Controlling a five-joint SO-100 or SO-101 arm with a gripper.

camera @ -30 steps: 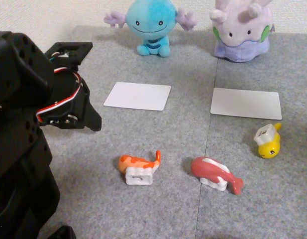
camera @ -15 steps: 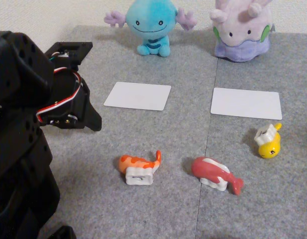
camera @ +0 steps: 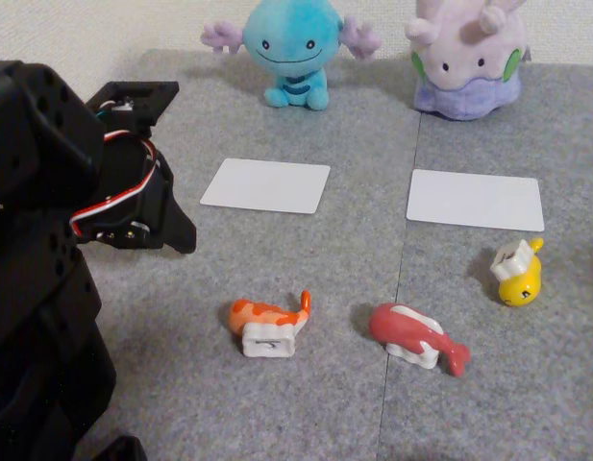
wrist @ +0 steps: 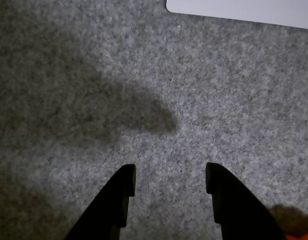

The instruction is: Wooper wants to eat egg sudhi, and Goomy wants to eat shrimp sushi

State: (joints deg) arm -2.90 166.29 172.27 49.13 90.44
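Nothing has moved; we still wait. Our gripper (wrist: 168,181) hangs slightly open over bare mat. Egg sudhi (camera: 519,274) and shrimp sushi (camera: 268,324) lie below 2 white cards (camera: 266,184).

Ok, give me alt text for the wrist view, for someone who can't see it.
The gripper hangs open and empty over grey carpet, its two black fingers rising from the bottom edge. A white card sits at the top right, and a sliver of something orange shows in the bottom right corner.
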